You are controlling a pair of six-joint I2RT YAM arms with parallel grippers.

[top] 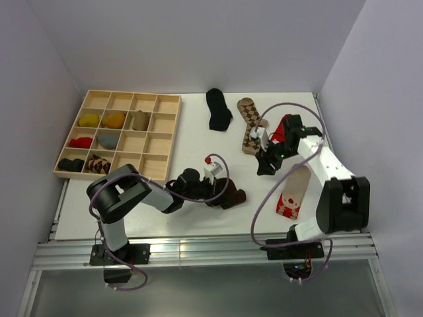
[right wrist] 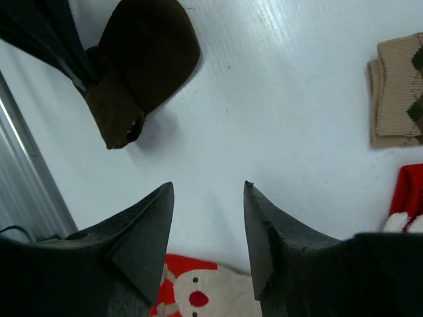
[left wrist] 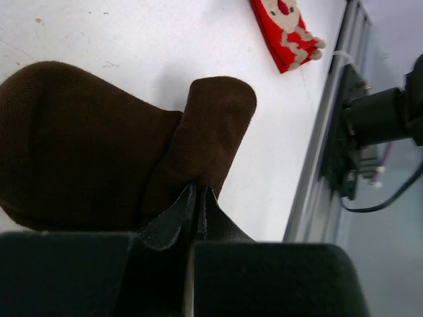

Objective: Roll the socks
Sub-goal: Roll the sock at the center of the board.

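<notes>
The left gripper (left wrist: pixel 197 198) is closed: its black jaws are pressed together, pinching a tab-like fold of the dark brown fine-knit sock (left wrist: pixel 79 145). The rest of that sock is bunched into a soft rounded lump resting on the white worktop (top: pixel 192 142), near the front edge and between the two arms.

The right gripper (right wrist: pixel 208 218) is held above the worktop with its wedge-shaped black jaws spread and nothing between them. The red knitted sock with a white Santa figure (right wrist: pixel 198 294) lies flat just beside it.

The brown-and-tan argyle sock (top: pixel 250 125), with a ribbed cuff, is laid out flat behind the right arm. The black sock (top: pixel 217 109) lies flat toward the far edge.

The pale wooden grid tray (top: pixel 153 143) sits at the far left, with rolled bundles (top: pixel 99 121) in several compartments.
</notes>
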